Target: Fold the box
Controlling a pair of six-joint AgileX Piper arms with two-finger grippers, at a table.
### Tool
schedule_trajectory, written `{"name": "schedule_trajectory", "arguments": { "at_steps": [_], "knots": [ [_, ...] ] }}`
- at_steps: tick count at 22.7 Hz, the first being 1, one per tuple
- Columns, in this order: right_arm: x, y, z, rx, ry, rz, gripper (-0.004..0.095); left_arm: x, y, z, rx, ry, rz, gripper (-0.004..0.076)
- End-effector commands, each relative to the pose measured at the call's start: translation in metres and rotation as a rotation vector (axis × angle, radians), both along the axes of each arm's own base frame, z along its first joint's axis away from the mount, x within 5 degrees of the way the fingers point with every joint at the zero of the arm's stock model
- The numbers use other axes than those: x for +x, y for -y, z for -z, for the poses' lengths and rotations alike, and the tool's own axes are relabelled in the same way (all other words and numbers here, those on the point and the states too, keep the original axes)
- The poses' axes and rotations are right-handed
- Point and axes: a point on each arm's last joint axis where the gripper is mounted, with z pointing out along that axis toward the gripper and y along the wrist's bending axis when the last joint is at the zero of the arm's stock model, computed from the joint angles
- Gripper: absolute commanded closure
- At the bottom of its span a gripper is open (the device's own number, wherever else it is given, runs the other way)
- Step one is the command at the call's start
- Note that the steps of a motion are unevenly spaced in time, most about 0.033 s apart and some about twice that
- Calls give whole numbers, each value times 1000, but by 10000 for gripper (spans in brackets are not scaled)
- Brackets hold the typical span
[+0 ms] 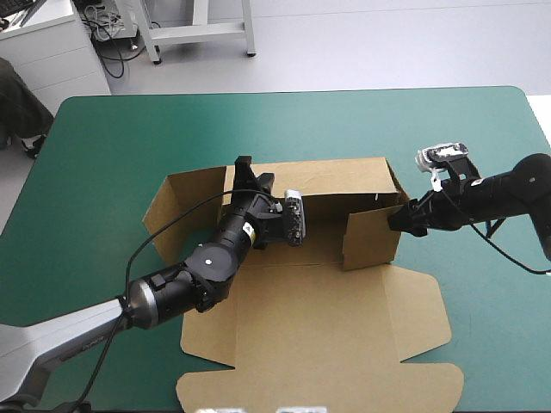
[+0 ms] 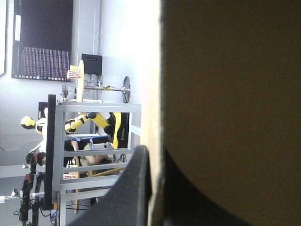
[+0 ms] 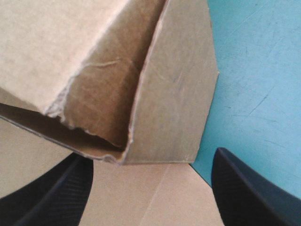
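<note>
Box (image 1: 327,288) lay mid-worktop (image 1: 103,146), far and right walls up, lid flat toward the near edge. Left pincer (image 1: 244,164) pinched the far wall; right pincer (image 1: 397,219), fingers spread, sat at the right wall.

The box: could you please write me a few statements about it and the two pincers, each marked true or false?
1. The left pincer is shut on the box's back wall. True.
2. The right pincer is shut on the box. False: it is open, with the corner of the right wall just ahead of it.
3. The lid lies flat on the table. True.
4. The back wall lies flat. False: it stands upright.
</note>
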Motion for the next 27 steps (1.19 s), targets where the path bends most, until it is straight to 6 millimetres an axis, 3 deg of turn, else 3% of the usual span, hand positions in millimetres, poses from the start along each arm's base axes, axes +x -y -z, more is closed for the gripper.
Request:
{"name": "schedule_trajectory", "arguments": {
  "at_steps": [1,5,9,12,15,20,27],
  "knots": [
    [-3,-3,-10,49,44,-8,255,-2,-4,-17,-60,31,-26,756],
    [-3,-7,1,83,54,-43,255,-2,-3,-17,-59,31,-21,756],
    [-2,-25,18,65,129,-125,255,-2,-3,-17,-59,31,-16,756],
    [4,-44,19,-15,247,-145,255,-2,-3,-17,-64,25,-22,756],
    [9,-45,15,-36,313,-107,259,-2,-4,-15,-42,11,-30,756],
    [13,-44,5,-57,360,-114,450,-3,-5,-8,22,-31,-25,756],
    [8,-47,4,-47,313,-167,882,-1,-3,-1,53,-61,-26,756]
  ]
}}
